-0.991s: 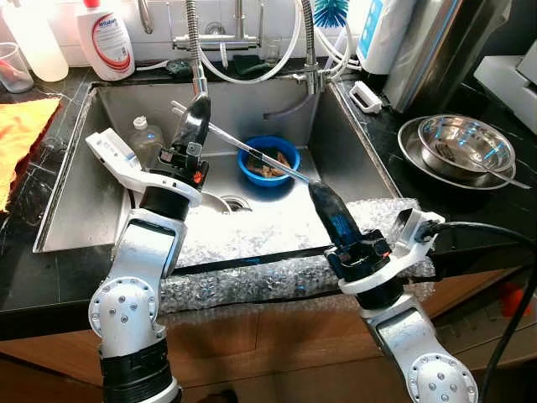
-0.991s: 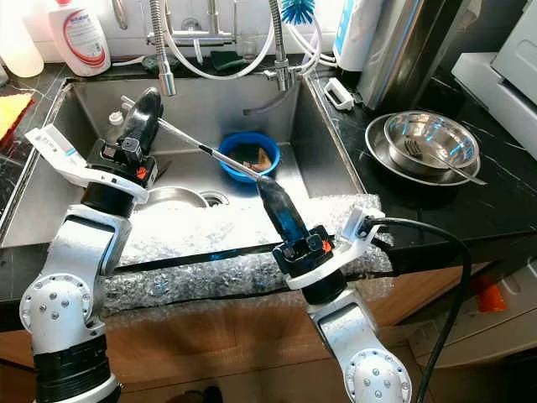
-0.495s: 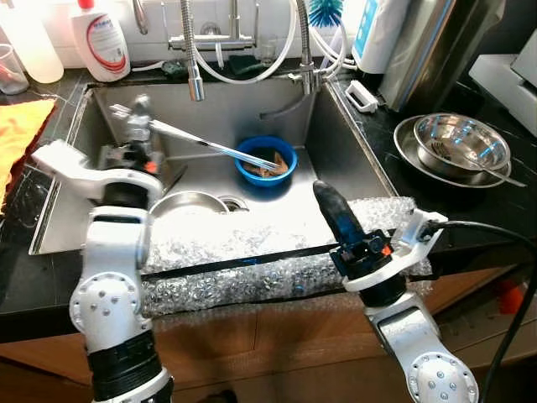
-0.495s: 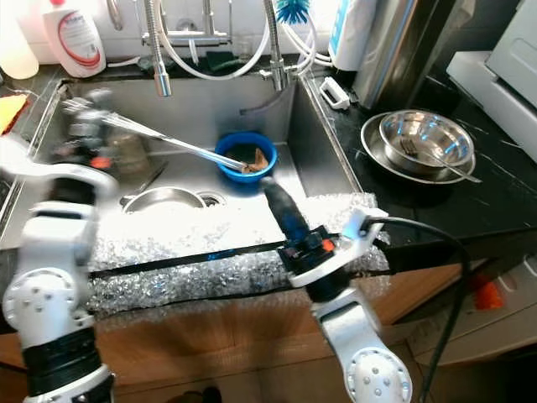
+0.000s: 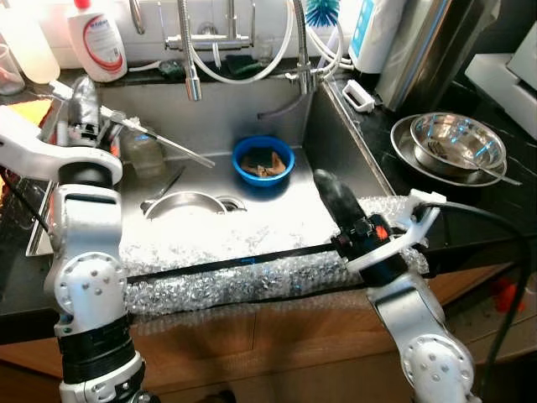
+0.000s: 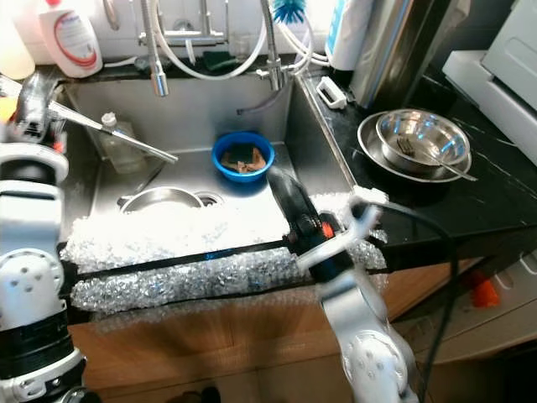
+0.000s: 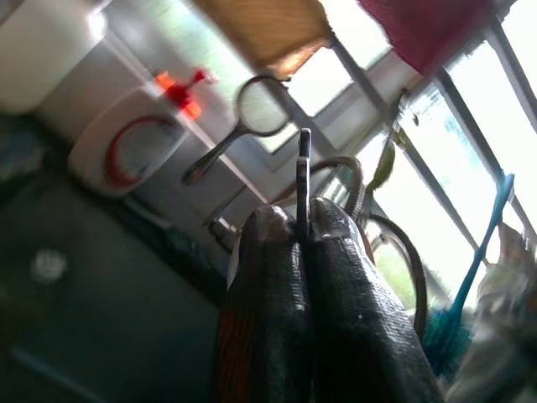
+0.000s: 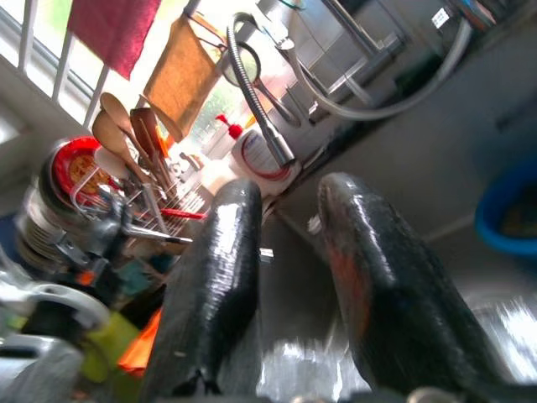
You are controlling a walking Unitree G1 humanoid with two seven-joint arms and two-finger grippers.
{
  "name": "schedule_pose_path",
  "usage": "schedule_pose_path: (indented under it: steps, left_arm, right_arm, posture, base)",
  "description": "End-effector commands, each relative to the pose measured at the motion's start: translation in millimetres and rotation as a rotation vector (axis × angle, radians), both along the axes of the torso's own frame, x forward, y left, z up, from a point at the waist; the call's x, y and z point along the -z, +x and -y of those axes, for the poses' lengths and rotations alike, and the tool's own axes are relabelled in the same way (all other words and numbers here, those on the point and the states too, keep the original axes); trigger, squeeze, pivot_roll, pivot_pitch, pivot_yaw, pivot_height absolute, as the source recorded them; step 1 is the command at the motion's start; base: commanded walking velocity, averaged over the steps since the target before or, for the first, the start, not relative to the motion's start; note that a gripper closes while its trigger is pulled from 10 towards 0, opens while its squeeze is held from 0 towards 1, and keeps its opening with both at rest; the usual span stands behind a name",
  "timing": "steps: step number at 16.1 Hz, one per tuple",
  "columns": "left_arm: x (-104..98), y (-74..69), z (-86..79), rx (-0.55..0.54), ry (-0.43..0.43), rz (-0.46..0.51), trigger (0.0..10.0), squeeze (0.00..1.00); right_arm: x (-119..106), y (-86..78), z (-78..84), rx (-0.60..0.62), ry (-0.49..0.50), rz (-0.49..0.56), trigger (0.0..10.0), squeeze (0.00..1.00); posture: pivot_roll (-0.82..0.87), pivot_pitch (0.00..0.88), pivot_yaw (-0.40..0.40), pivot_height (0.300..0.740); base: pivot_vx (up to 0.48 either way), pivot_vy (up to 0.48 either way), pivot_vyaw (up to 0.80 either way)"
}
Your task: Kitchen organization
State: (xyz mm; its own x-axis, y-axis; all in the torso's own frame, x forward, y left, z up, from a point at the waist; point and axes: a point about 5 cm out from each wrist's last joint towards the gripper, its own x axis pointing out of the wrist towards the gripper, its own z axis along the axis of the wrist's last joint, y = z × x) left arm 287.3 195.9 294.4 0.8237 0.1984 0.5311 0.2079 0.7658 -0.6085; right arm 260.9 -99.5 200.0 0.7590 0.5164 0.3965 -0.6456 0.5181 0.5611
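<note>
At the kitchen sink [image 5: 336,159], I have the left tool [image 5: 84,105] raised over the sink's left rim, its black fingers [image 7: 336,302] clenched on a long metal utensil [image 5: 164,147]. The utensil slants out from the tool, down and across the basin toward the blue bowl [image 5: 263,161], its tip stopping short of the bowl.

The right tool [image 5: 329,189] hovers over the basin's right front corner, above the sheet of bubble wrap [image 5: 226,281] draped along the front edge of the dark tabletop [image 5: 487,210]. Its two fingers [image 8: 218,277] stand apart, released and holding nothing.

A white bottle [image 5: 98,40] with a red cap and a red-ringed label stands behind the sink at the left; its lettering is too blurred for me to read. Beside the left tool a small clear bottle [image 5: 141,151] sits in the basin, and a steel bowl [image 5: 186,204] lies near the drain. The blue bowl holds brown scraps.

Spring-necked taps [image 5: 189,50] and white hoses [image 5: 277,59] crowd the back rim, a blue brush [image 5: 321,12] rising behind them. To the right, on the tabletop, nested steel bowls [image 5: 453,147] hold a piece of cutlery. An orange cloth [image 5: 21,113] lies at the far left.
</note>
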Motion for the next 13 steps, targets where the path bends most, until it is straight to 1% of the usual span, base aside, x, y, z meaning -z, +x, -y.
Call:
schedule_pose_path:
  steps: [1,2,3,4,5,6,7,8,9,10,11,13]
  left_arm:
    - [-12,-4.8,15.6,-0.005,0.131,0.053,10.0,0.0]
    - [-9,-4.7,21.2,-0.025,0.215,0.045,10.0,0.0]
    - [-8,-4.6,22.3,-0.025,0.227,0.042,10.0,0.0]
    - [-5,-4.5,26.0,-0.038,0.291,0.033,10.0,0.0]
    - [-1,-4.3,30.6,-0.058,0.373,0.025,10.0,0.0]
    - [3,-3.4,35.2,-0.095,0.487,0.028,10.0,0.0]
    - [7,-2.7,38.2,-0.127,0.579,0.032,10.0,0.0]
    - [11,-2.4,38.6,-0.151,0.621,0.029,10.0,0.0]
    - [13,-2.2,38.3,-0.162,0.633,0.028,10.0,0.0]
    - [15,-1.8,40.2,-0.182,0.677,0.029,10.0,0.0]
    - [22,-0.1,41.5,-0.202,0.728,0.007,10.0,0.0]
    - [41,5.6,43.5,-0.19,0.835,-0.072,10.0,0.0]
  right_arm:
    - [-14,-1.6,-5.2,0.03,-0.066,0.074,10.0,0.0]
    - [-21,-0.2,-6.8,0.061,-0.087,0.108,10.0,0.0]
    - [-22,0.1,-6.9,0.066,-0.091,0.111,10.0,0.0]
    - [-23,1.8,-5.8,0.109,-0.148,0.133,10.0,0.0]
    - [-22,4.2,-3.1,0.166,-0.19,0.139,10.0,0.0]
    - [-20,7.3,1.0,0.233,-0.227,0.142,10.0,0.0]
    - [-17,9.9,5.4,0.3,-0.258,0.14,10.0,0.0]
    - [-16,11.3,7.6,0.339,-0.282,0.147,10.0,0.0]
    - [-16,11.5,8.3,0.35,-0.296,0.154,10.0,0.0]
    - [-15,11.6,8.2,0.368,-0.329,0.164,10.0,0.0]
    - [-14,11.1,7.4,0.381,-0.352,0.177,10.0,0.0]
    - [-12,10.2,7.4,0.422,-0.405,0.204,10.0,0.0]
  posture:
    - [0.07,0.135,-0.044,0.74]
    - [0.07,0.135,-0.045,0.74]
    - [0.07,0.135,-0.045,0.74]
    - [0.07,0.135,-0.043,0.74]
    - [0.07,0.135,-0.042,0.74]
    - [0.07,0.136,-0.042,0.74]
    - [0.06,0.135,-0.042,0.74]
    - [0.06,0.136,-0.04,0.74]
    - [0.06,0.136,-0.04,0.74]
    - [0.07,0.135,-0.04,0.74]
    - [0.07,0.134,-0.04,0.74]
    - [0.07,0.134,-0.038,0.74]
  base:
    - [0.0,0.0,0.0]
    - [0.0,0.0,0.0]
    - [0.0,0.0,0.0]
    - [0.0,0.0,0.0]
    - [0.0,0.0,0.0]
    - [0.0,0.0,0.0]
    - [0.0,0.0,0.0]
    - [0.0,0.0,0.0]
    - [0.0,0.0,0.0]
    - [0.0,0.0,0.0]
    - [0.0,0.0,0.0]
    - [0.0,0.0,0.0]
